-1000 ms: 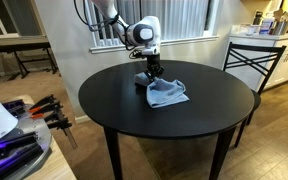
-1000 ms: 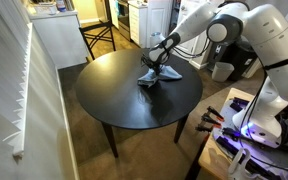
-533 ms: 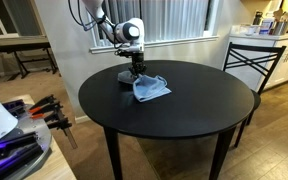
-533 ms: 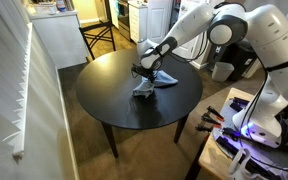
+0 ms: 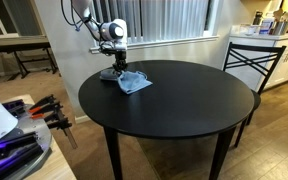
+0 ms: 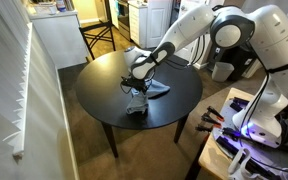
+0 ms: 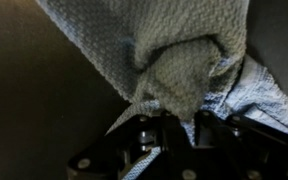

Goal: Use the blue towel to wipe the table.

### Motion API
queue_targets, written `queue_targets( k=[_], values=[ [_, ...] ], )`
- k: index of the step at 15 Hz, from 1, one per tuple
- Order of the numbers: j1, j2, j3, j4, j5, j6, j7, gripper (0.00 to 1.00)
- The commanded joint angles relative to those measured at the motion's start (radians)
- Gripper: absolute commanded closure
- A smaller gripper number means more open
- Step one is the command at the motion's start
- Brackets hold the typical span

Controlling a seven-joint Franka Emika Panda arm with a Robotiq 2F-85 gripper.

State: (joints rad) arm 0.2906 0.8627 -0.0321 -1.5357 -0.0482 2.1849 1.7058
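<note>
The blue towel [image 5: 135, 82] lies crumpled on the round black table [image 5: 184, 110], near its rim. My gripper [image 5: 115, 70] is shut on a bunched fold of the towel and presses down at the towel's middle. In an exterior view the towel [image 6: 142, 97] trails behind the gripper [image 6: 134, 92] near the table [image 6: 104, 90] edge. In the wrist view the towel [image 7: 174, 60] fills only part of the frame, with its fold pinched between the fingers [image 7: 179, 118].
A black metal chair [image 5: 252, 65] stands beside the table. Clamps and tools [image 5: 46, 112] lie on a bench near the table. A white cabinet [image 6: 56, 40] stands beyond the table.
My gripper has dragged the towel across the table from the middle toward the rim, still shut on it.
</note>
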Motion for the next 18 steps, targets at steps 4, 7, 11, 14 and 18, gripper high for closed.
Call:
queue_targets(
  k=[4,7,11,14,18],
  values=[
    [0.030,0.227,0.044,0.315,0.017,-0.049,-0.097,0.96],
    [0.025,0.294,0.037,0.466,0.032,-0.107,-0.073,0.96],
    [0.007,0.401,0.023,0.665,0.055,-0.102,-0.025,0.96],
    [-0.025,0.492,0.002,0.830,0.049,-0.090,0.013,0.96],
    [-0.105,0.546,-0.032,0.923,0.062,-0.041,0.063,0.96]
  ],
)
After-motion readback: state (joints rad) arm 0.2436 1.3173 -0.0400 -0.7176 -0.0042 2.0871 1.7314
